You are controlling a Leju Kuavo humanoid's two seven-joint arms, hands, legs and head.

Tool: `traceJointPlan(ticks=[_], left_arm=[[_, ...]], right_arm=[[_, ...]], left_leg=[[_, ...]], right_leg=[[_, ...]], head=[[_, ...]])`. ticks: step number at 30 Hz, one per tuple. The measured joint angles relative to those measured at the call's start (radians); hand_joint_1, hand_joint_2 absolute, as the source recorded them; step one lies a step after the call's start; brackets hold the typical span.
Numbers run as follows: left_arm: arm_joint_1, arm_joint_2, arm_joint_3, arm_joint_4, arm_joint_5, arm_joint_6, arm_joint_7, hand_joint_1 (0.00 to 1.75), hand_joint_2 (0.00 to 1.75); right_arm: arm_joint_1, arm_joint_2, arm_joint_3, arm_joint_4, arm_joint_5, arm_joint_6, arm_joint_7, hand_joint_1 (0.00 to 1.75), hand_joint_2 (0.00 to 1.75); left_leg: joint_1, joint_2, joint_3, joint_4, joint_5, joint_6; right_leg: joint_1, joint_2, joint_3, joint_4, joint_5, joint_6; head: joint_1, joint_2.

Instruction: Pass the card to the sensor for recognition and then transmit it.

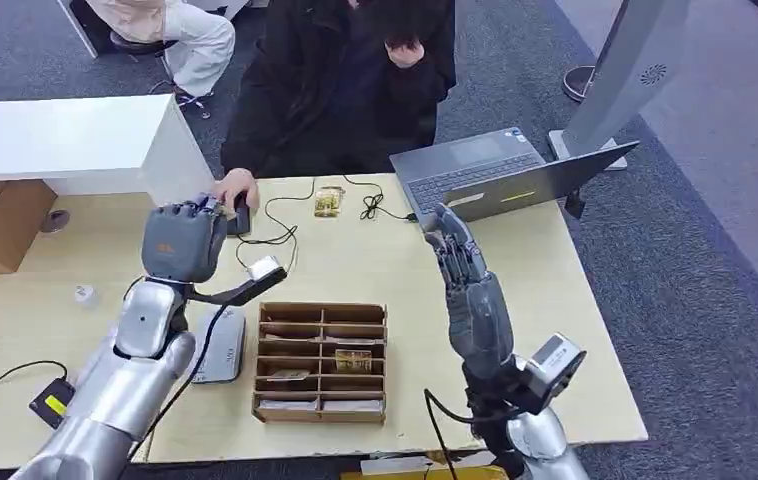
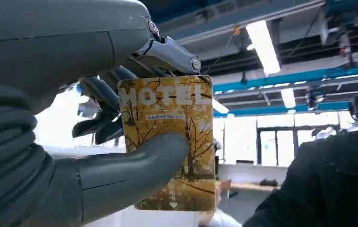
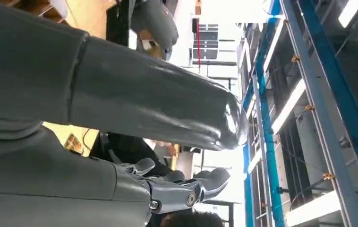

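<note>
- Head view: nearest me, I see the cardboard organiser box (image 1: 321,362) on the wooden table (image 1: 555,300), its compartments holding a few cards; one yellowish card sits in a middle cell.
- Just left of the box a flat grey device (image 1: 219,350) lies on the table, partly under my left forearm.
- At the near left edge of the table a small black and yellow unit (image 1: 52,402) sits on a cable, and further along a small white object (image 1: 84,294) lies alone.
- My left hand (image 1: 183,240) is raised above the table, beyond the box's left corner, back of the hand toward the camera.
- In the left wrist view the card (image 2: 172,142), a yellow autumn-tree print marked HOTEL, is pinched between the thick thumb (image 2: 134,165) in front and the darker fingers behind; it stands upright in the hand.
- My right hand (image 1: 462,262) is held up over the right half of the table, fingers extended and apart, holding nothing; the right wrist view agrees.
- Beyond the hands, another yellowish card (image 1: 328,201) lies on the far part of the table among black cables.
- An open grey laptop (image 1: 500,175) sits at the far right corner.
- A person in dark clothing (image 1: 345,80) sits at the far edge, one hand (image 1: 238,187) resting on the table beside a small black device (image 1: 242,214).
</note>
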Motion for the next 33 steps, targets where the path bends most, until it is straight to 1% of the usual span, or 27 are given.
traceJointPlan(ticks=[1,4,6,8,12,17,24,33], left_arm=[[-0.019,-0.001,-0.014,0.011,-0.013,-0.002,0.009,1.75,1.75],[-0.073,-0.001,-0.063,0.032,-0.037,-0.004,0.062,1.75,1.75],[-0.108,0.003,-0.111,0.042,-0.04,-0.005,0.116,1.75,1.75],[-0.14,0.009,-0.162,0.052,-0.042,-0.011,0.142,1.75,1.75],[-0.177,0.01,-0.24,0.069,-0.043,-0.021,0.156,1.75,1.75],[-0.196,0.006,-0.311,0.084,-0.043,-0.021,0.174,1.75,1.75],[-0.208,0.004,-0.354,0.096,-0.043,-0.02,0.212,1.75,1.75],[-0.213,0.004,-0.378,0.103,-0.043,-0.02,0.219,1.75,1.75]], right_arm=[[-0.002,0.0,0.003,0.003,-0.003,0.001,0.0,0.0,0.0],[-0.008,0.0,0.013,0.009,-0.005,0.004,0.0,0.0,0.0],[-0.012,0.001,0.018,0.013,-0.007,0.007,0.0,0.0,0.0],[-0.016,0.001,0.024,0.015,-0.01,0.008,0.0,0.0,0.0],[-0.022,0.001,0.032,0.02,-0.015,0.008,0.0,0.0,0.0],[-0.025,0.001,0.037,0.022,-0.015,0.008,0.0,0.0,0.0],[-0.025,0.001,0.038,0.022,-0.017,0.008,0.0,0.0,0.0],[-0.025,0.001,0.038,0.022,-0.018,0.008,0.0,0.0,0.0]], left_leg=[[0.0,0.0,0.0,0.0,0.0,0.0],[0.0,0.0,0.0,0.0,0.0,0.0],[0.0,0.0,0.0,0.0,0.0,0.0],[0.0,0.0,0.0,0.0,0.0,0.0],[0.0,0.0,0.0,0.0,0.0,0.0],[0.0,0.0,0.0,0.0,0.0,0.0],[0.0,0.0,0.0,0.0,0.0,0.0],[0.0,0.0,0.0,0.0,0.0,0.0]], right_leg=[[0.0,0.0,0.0,0.0,0.0,0.0],[0.0,0.0,0.0,0.0,0.0,0.0],[0.0,0.0,0.0,0.0,0.0,0.0],[0.0,0.0,0.0,0.0,0.0,0.0],[0.0,0.0,0.0,0.0,0.0,0.0],[0.0,0.0,0.0,0.0,0.0,0.0],[0.0,0.0,0.0,0.0,0.0,0.0],[0.0,0.0,0.0,0.0,0.0,0.0]], head=[[0.0,0.0],[0.0,0.0],[0.0,0.0],[0.0,0.0],[0.0,0.0],[0.0,0.0],[0.0,0.0],[0.0,0.0]])
